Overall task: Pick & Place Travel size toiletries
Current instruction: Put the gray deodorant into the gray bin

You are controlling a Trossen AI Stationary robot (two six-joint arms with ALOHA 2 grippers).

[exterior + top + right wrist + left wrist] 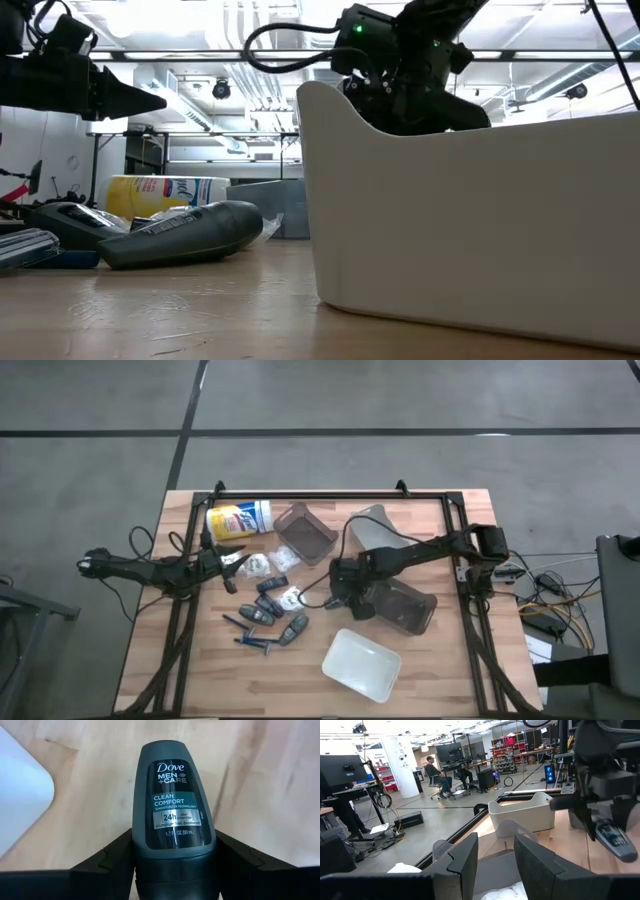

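I hold the deodorant clamped between the right gripper fingers, label up, above bare wood. I will carry it level over a bin before opening. Left gripper fingers stand apart, empty.

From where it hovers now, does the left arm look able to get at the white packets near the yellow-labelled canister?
Probably yes. The left tool hangs open right beside the white packets, with nothing between them. The canister lies off to one side, and the right tool is away near the bins, shut on a deodorant.
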